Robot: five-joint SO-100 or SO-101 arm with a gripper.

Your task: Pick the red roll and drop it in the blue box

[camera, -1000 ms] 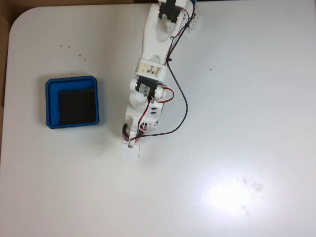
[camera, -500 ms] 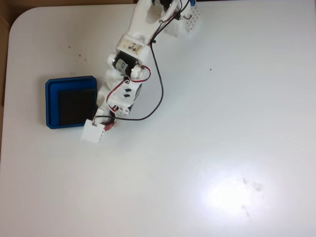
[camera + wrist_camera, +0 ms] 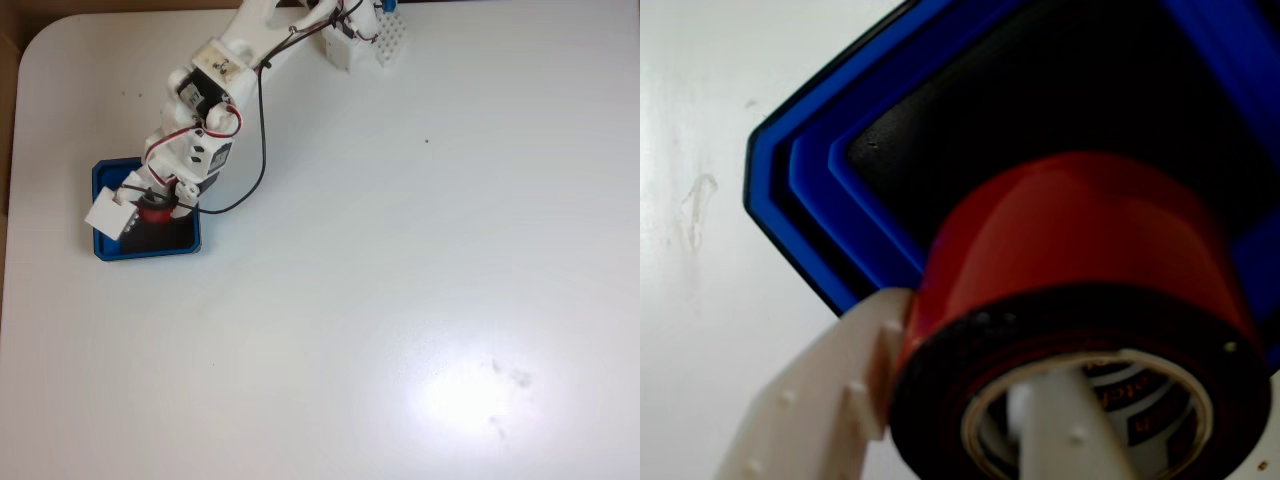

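Note:
The red roll (image 3: 1080, 240) is large in the wrist view, bright red on its side with a dark face and pale hollow centre. My gripper (image 3: 950, 410) is shut on it: one white finger (image 3: 820, 390) presses its outside and the other finger (image 3: 1055, 430) sits inside the hole. Behind it lies the blue box (image 3: 830, 170) with its black floor. In the fixed view the red roll (image 3: 153, 211) hangs in my gripper (image 3: 145, 210) over the blue box (image 3: 190, 238) at the table's left.
A white block (image 3: 368, 45) stands by the arm's base at the top edge in the fixed view. The white table (image 3: 420, 300) spreads wide to the right of the box. The table's rounded corner and a brown floor strip (image 3: 8, 60) lie at the far left.
The arm has swung left with the roll, from the table's middle, past the box's right rim, to above the box floor.

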